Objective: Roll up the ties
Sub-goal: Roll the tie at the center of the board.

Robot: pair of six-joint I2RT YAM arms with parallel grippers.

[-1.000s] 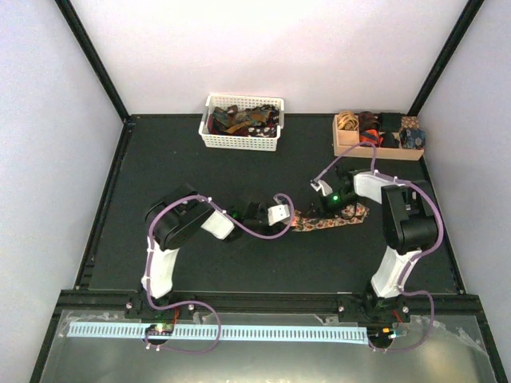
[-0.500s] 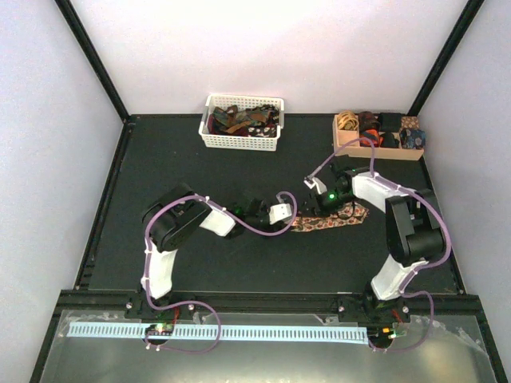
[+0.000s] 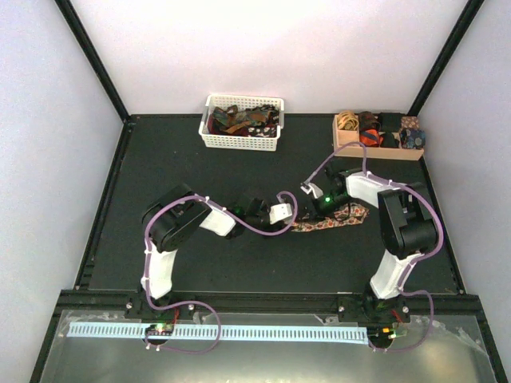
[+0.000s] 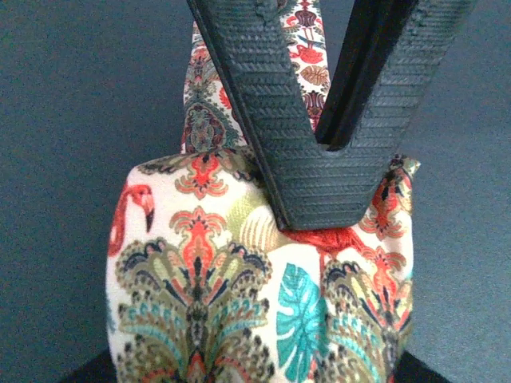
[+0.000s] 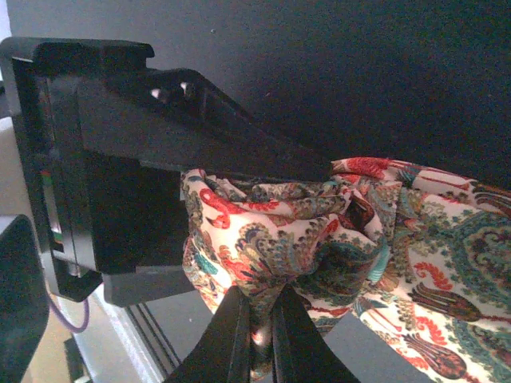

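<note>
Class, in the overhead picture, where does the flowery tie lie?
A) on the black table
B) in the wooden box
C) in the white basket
A: the flowery tie lies stretched out on the black table.

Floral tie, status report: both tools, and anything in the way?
Left tool partly open at rolled end of floral tie. Right tool shut, pinching bunched fabric beside it. Basket, compartment box at far edge, out of the way.

Long cream fabric necktie [image 3: 323, 224], printed with red, green and teal florals and flamingos, lies across the dark desk [image 3: 200, 263]. Its left end is wound into a plump roll, with fabric bunched beside it. The remainder trails flat to the right.
</note>
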